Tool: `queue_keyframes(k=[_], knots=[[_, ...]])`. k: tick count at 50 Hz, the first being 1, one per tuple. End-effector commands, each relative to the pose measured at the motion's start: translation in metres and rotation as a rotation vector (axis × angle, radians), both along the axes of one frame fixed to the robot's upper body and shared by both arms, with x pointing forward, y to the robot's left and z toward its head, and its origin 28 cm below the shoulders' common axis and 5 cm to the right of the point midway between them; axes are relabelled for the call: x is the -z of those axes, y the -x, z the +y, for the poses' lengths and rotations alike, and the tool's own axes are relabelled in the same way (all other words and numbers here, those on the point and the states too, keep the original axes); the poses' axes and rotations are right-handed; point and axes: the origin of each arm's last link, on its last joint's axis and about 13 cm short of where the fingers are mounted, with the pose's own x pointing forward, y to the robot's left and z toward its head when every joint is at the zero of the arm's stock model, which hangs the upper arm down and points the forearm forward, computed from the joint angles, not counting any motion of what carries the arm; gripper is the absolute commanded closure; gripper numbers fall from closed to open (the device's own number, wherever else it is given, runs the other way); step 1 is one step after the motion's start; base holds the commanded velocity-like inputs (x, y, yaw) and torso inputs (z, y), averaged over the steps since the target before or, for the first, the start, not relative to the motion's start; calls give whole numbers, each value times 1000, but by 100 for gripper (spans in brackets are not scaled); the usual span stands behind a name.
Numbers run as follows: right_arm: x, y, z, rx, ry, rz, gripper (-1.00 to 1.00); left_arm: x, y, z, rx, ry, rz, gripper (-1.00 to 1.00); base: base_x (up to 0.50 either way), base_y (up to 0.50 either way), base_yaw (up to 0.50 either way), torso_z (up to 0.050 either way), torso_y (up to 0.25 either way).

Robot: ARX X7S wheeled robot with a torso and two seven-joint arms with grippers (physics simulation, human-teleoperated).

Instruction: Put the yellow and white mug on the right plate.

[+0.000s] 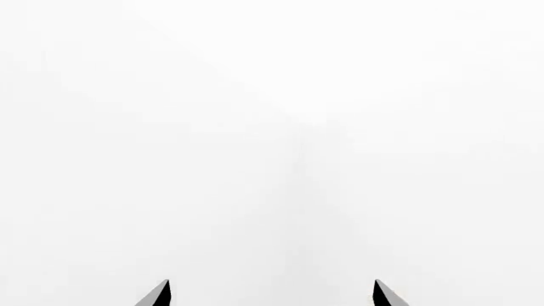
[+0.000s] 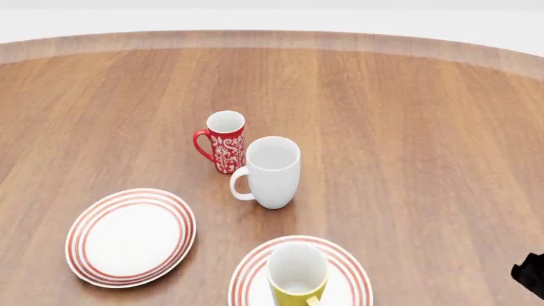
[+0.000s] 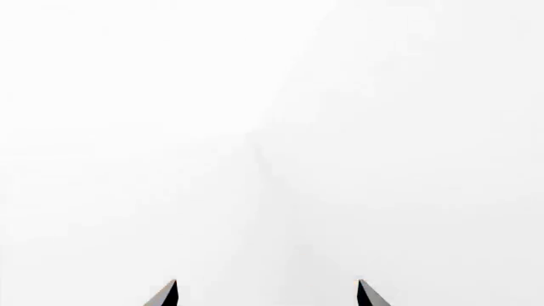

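The yellow and white mug (image 2: pixel 297 277) stands upright on the right plate (image 2: pixel 350 271), a white plate with red rings at the table's front edge, partly cut off by the head view. No gripper touches it. My left gripper (image 1: pixel 270 294) shows only two dark fingertips set wide apart against blank white; it is open and empty. My right gripper (image 3: pixel 266 294) shows the same, open and empty. A dark part of the right arm (image 2: pixel 532 274) shows at the head view's lower right edge.
An identical left plate (image 2: pixel 130 236) lies at the front left. A tall all-white mug (image 2: pixel 270 171) and a slim red floral mug (image 2: pixel 223 141) stand mid-table on the round wooden table (image 2: pixel 408 127).
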Motion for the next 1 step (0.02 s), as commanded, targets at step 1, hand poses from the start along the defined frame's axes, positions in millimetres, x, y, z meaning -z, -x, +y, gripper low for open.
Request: queue_keyframes(k=[1], knots=[[-42,-2,-24,184,58,-250,-100,-59,8,33,-226,-57,-211,-100,0,0,0,0,0]])
